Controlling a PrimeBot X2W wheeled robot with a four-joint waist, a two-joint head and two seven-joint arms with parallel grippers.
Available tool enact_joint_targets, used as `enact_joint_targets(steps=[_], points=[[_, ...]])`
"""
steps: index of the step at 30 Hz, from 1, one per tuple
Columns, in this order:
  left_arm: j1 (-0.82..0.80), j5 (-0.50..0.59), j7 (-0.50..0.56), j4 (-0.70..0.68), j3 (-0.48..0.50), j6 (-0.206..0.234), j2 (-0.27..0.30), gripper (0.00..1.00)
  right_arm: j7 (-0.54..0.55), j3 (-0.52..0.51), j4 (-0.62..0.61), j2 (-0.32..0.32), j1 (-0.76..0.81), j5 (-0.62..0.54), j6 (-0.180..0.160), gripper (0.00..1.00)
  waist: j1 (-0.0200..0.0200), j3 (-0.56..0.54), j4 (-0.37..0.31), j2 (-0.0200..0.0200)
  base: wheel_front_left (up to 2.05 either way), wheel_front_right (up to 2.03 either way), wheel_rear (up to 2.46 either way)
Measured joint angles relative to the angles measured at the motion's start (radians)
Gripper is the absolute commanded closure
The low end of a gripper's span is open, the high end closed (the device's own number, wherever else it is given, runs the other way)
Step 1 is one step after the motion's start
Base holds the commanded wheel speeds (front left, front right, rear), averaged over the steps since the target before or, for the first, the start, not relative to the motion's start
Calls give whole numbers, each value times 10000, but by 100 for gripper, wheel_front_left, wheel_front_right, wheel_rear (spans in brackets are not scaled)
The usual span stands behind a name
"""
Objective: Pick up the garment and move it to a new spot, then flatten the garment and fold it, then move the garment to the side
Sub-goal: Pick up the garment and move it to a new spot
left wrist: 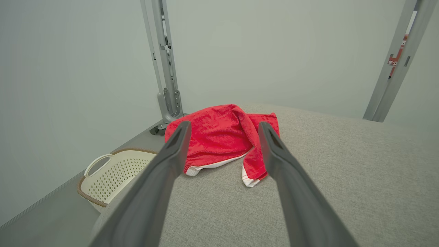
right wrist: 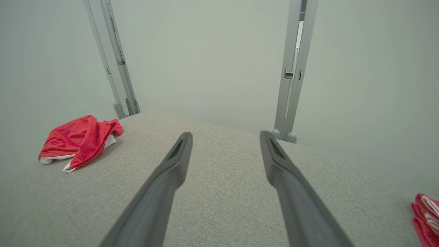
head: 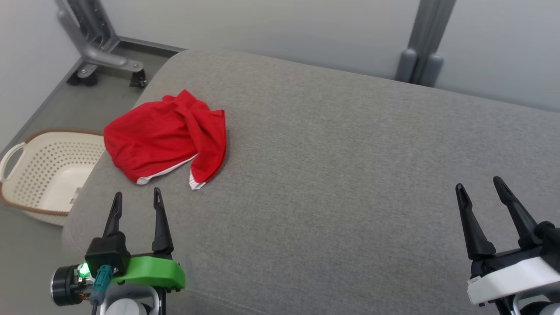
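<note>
Garment (head: pixel 166 140): red, crumpled, near left edge of cushion (head: pixel 350 183). Basket (head: pixel 43 170): beside same cushion edge. Left gripper (head: pixel 137 193), right gripper (head: pixel 478 183): fingers wide apart, empty, over cushion's near edge. Risk: shallow pinch may snag one layer; garment may slip off cushion.

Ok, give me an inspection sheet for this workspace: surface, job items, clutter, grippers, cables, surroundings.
Surface: grey fabric cushion, mostly bare.
Job's things: red garment, crumpled near the cushion's left edge, white trim showing.
Clutter: red-and-white cloth at the right wrist view's edge.
Grippers: left gripper and right gripper open, empty, clear of the garment.
Cables: teal plug with dark lead at the left wrist.
Surroundings: cream basket on the floor, left; grey metal posts; pale walls.
</note>
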Motion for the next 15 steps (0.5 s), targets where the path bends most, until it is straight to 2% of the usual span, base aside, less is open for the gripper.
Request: enact_joint_targets(steps=[6,11,15], points=[[-362,249,0,-8,245,-301,-336,0,282,38,-380,-280,-320,-12,0,0,0,430,856,0,0,0,0],[-1238,284,-15,230,410,-546,-725,0,648,42,-897,-725,-778,8,0,0,0,1066,1157,0,0,0,0],[-2478,44,-15,1145,374,-911,-982,0,945,-96,-1340,-1208,-1172,107,0,0,1,1744,1246,0,0,0,0]])
